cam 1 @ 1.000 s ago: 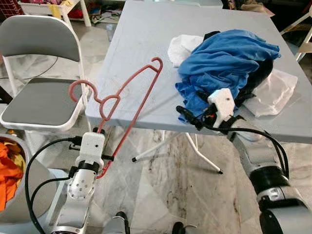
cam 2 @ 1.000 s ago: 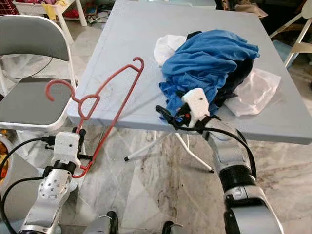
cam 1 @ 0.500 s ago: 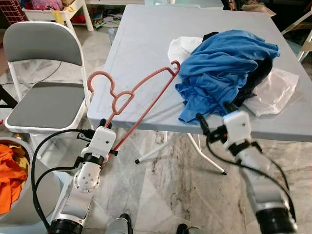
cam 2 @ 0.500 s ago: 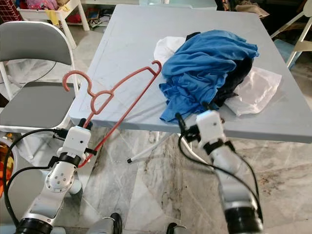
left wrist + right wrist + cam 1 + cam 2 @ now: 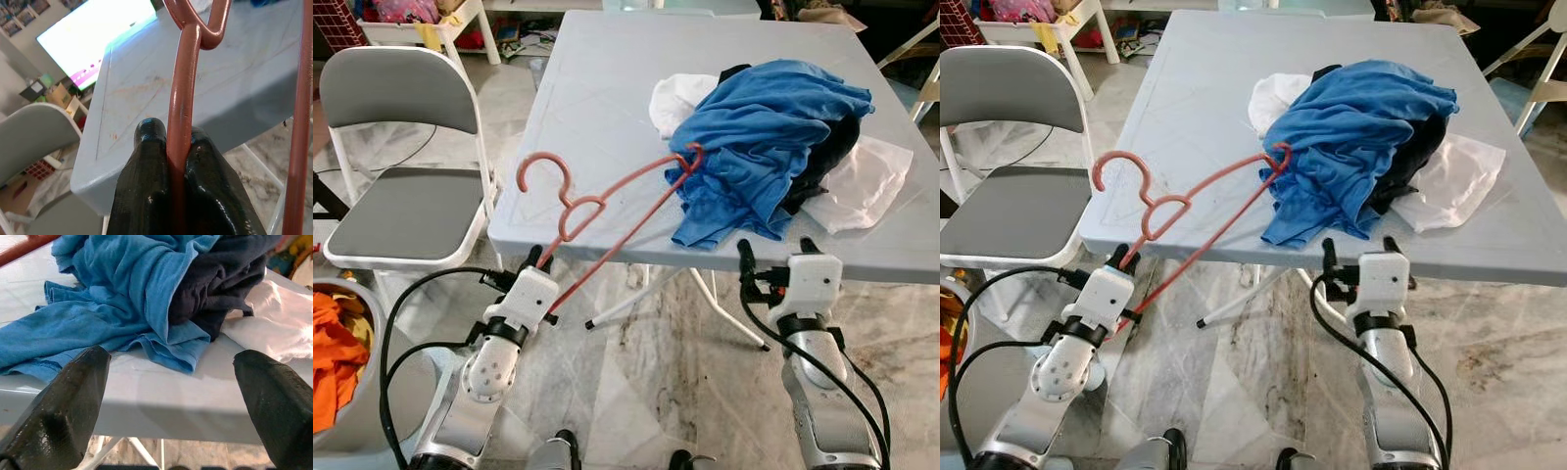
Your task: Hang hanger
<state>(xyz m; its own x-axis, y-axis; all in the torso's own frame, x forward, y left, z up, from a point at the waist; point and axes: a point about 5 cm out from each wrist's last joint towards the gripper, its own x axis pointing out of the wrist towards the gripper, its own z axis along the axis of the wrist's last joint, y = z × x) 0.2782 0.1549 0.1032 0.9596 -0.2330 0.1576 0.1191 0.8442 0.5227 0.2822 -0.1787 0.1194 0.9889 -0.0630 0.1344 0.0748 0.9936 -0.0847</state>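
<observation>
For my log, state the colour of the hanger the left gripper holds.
The hanger is reddish-brown, clearest in the left wrist view.

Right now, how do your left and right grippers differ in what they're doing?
The left gripper has its fingers shut on the red hanger, lifting it over the table's near edge, its far tip against the blue shirt. The right gripper has its fingers spread wide and holds nothing. The left sits by the table's front left corner; the right sits just below the front edge, facing the shirt. Both have black fingers pointing towards the table.

Glossy plastic hanger [image 5: 607, 211], soft cloth shirt [image 5: 764, 127]
</observation>
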